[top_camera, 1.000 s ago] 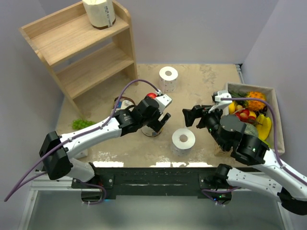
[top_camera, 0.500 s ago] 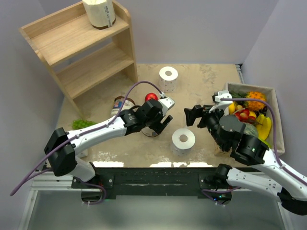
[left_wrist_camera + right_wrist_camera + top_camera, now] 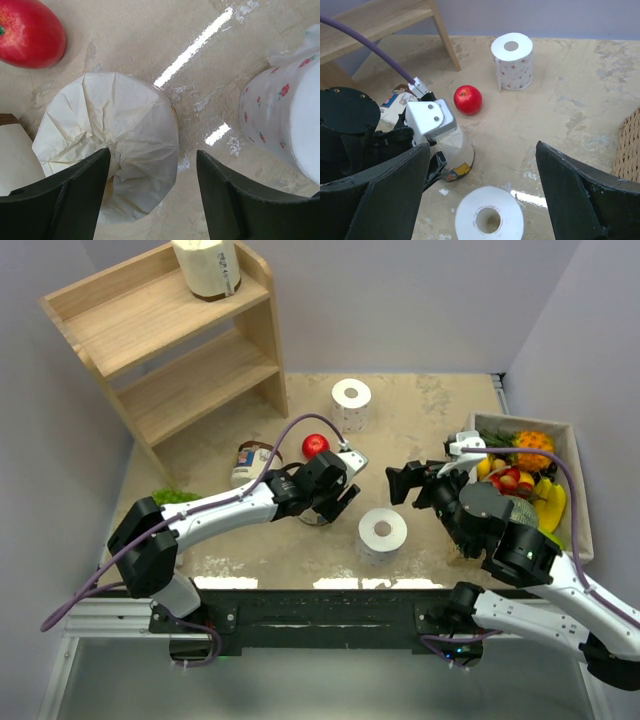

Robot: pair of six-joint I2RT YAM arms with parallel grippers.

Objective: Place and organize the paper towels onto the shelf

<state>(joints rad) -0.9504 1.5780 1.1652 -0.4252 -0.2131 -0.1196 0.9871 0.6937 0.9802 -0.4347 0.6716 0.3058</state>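
The wrapped roll (image 3: 107,130) stands upright on the table (image 3: 430,420), near its front middle and directly under the left gripper (image 3: 152,160). The gripper's fingers are spread to either side of the roll's rim and nothing is pinched yet. In the wrist view the right-hand finger stands clear of the paper, while the other overlaps the roll's middle, so I cannot be sure whether it touches. The roll looks light and soft. Its cream wrapper is crumpled and gathered at the top and would likely slip or dent under a hard squeeze, so a moderate grip across the middle of the body seems the safest hold (the tucked top offers nothing firm). The right gripper (image 3: 481,150) hangs nearby, spread wide and empty. Close around the target are a red apple (image 3: 30,32), a second wrapped roll (image 3: 248,462) lying on its side, and a bare white roll (image 3: 489,220); a straight lift should clear all three. Another white roll (image 3: 512,60) stands farther back. The shelf (image 3: 190,370) is at the far left with a shelved roll (image 3: 207,268) on its top tier. The box of fruit (image 3: 575,480) sits well off that route.
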